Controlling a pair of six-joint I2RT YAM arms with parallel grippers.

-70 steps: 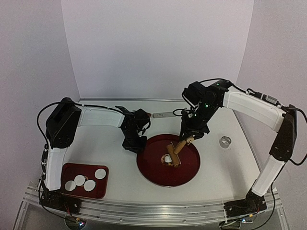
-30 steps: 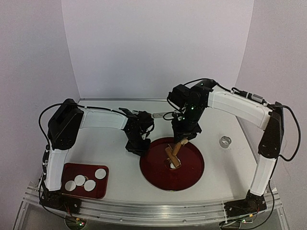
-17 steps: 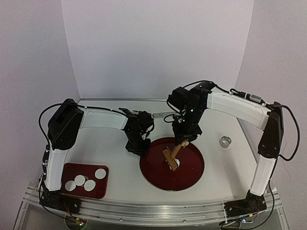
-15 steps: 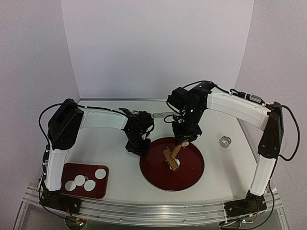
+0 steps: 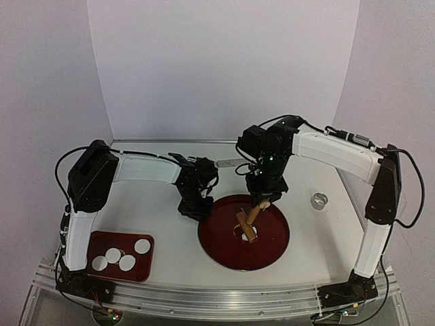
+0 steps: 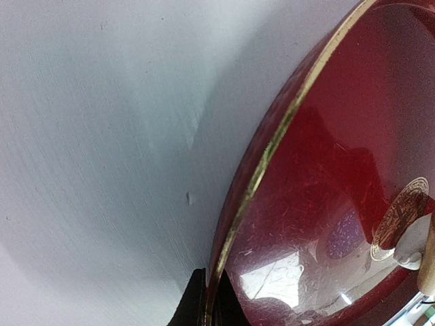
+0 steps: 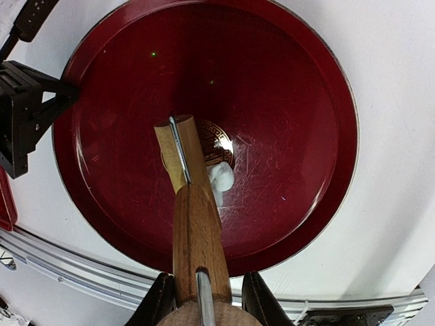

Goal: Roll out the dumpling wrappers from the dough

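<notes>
Since the earliest view, the right arm has drawn in toward the middle of the table (image 5: 156,224), and the round red plate (image 5: 272,250) sits slightly further right. The right gripper (image 5: 262,200) is clenched around the upper end of a wooden rolling pin (image 5: 249,223). The pin slants down onto the centre of the plate. Its lower end rests there against a small ragged white dough piece (image 7: 221,178), which shows just beside it in the right wrist view. The left gripper (image 5: 196,209) is pinched tight on the plate's left rim; the left wrist view shows the gold-edged rim running down into the dark fingers (image 6: 194,309). Four dumpling wrappers (image 5: 122,257) lie flat on a rectangular red tray (image 5: 102,239) at the near left, well apart from the plate. A small metal ring (image 5: 318,200) stands on the table to the right of the plate.
</notes>
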